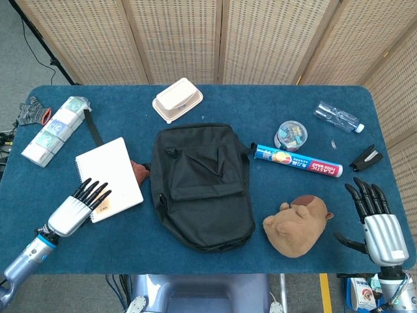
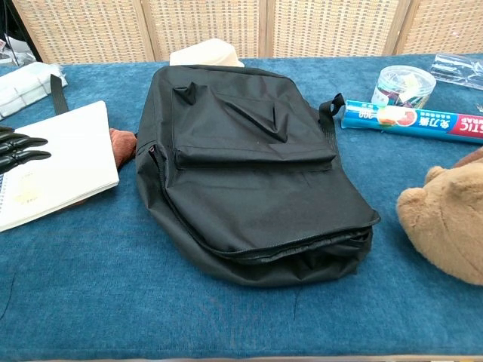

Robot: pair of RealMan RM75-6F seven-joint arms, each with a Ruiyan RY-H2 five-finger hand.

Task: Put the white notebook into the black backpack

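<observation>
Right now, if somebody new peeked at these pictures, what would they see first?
The big black backpack lying flat in the middle of the blue table grabs the eye first. To its left lies the white notebook, with the left hand's dark fingertips over its near corner. On the other side, a brown plush animal lies by the table's near edge, with the right hand open beyond it.

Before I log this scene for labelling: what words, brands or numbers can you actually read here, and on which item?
"PLASTIC WRAP": on the blue wrap box, in the head view.
"STIC": the same box in the chest view, cut off by the picture's right edge; the Chinese characters beside it are too small to read.
Pack of tissues: label print blurred.
White notebook: yellow sticker, unreadable.
Water bottle: nothing legible.
</observation>
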